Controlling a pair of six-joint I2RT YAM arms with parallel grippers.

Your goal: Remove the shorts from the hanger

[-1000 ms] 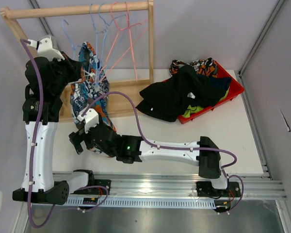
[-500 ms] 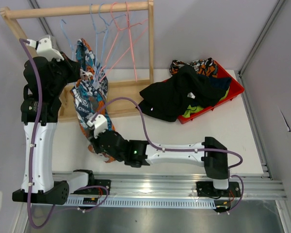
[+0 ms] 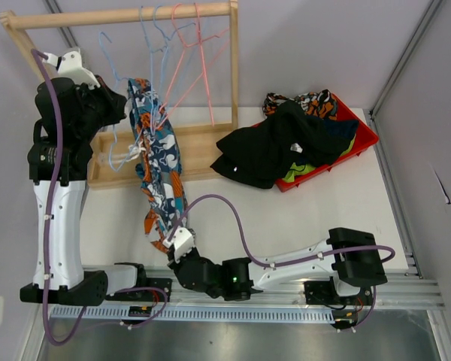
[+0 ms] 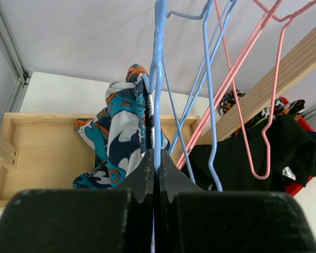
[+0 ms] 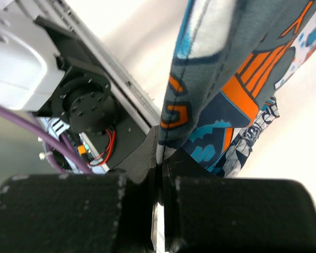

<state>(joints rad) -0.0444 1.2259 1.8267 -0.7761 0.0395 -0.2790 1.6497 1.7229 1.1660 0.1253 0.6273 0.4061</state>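
My right tool (image 5: 159, 159) at near edge of worktop (image 3: 301, 214), pressed together, pinching lower hem of patterned shorts (image 3: 162, 169). Shorts stretch from there, slanting far and left, up to blue hanger (image 4: 158, 79). My left tool (image 4: 154, 158) at far left, clamped on that hanger's wire, shorts' top end just beyond fingertips. Wooden rack (image 3: 120, 16) behind. Far right: red bin (image 3: 367, 135) holding black shorts (image 3: 278, 147), lime green pair (image 3: 301, 174), camouflage pair (image 3: 316, 101).

Your right hand (image 5: 159, 158) has clamped shut on the lower hem of the blue-orange-white shorts (image 3: 159, 169) and drawn back to the counter's (image 3: 286, 210) near edge. The fabric still stretches long.
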